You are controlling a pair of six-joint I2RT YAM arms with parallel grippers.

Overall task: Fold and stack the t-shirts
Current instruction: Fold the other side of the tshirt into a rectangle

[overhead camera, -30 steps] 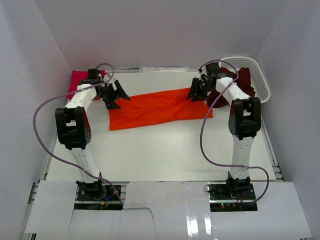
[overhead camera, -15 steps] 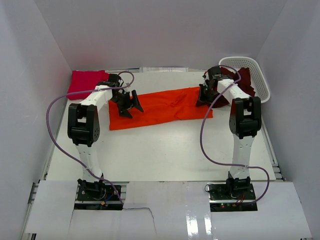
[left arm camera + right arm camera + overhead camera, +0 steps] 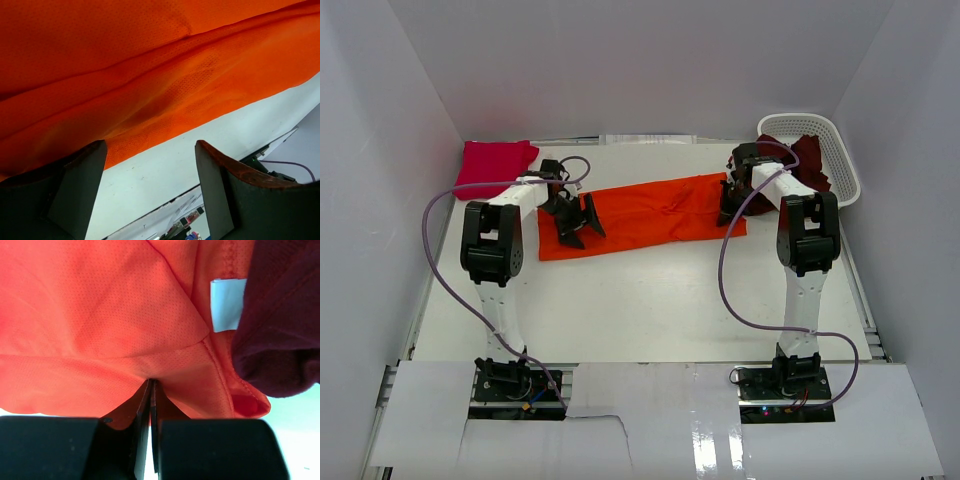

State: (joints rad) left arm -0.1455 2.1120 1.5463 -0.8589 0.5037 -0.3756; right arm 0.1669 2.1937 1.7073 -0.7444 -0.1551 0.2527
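An orange t-shirt (image 3: 650,212) lies folded into a long strip across the back of the table. My left gripper (image 3: 578,222) hovers open over its left end. In the left wrist view the near hem of the orange t-shirt (image 3: 150,75) lies just beyond the spread fingers (image 3: 75,190), and some of its edge and bare table show between them. My right gripper (image 3: 728,212) is shut on the shirt's right end, pinching a ridge of orange cloth (image 3: 151,382) near the white label (image 3: 227,304). A maroon t-shirt (image 3: 810,160) spills from the basket and touches the orange one. A magenta t-shirt (image 3: 495,160) lies folded at the back left.
A white lattice basket (image 3: 835,150) stands at the back right corner, against the right wall. White walls close in the table on three sides. The maroon cloth (image 3: 280,315) lies right beside my right fingers. Purple cables loop from both arms.
My left gripper has moved a little right and down over the orange t-shirt's left end. My right gripper has dropped onto the right end and shut on the cloth.
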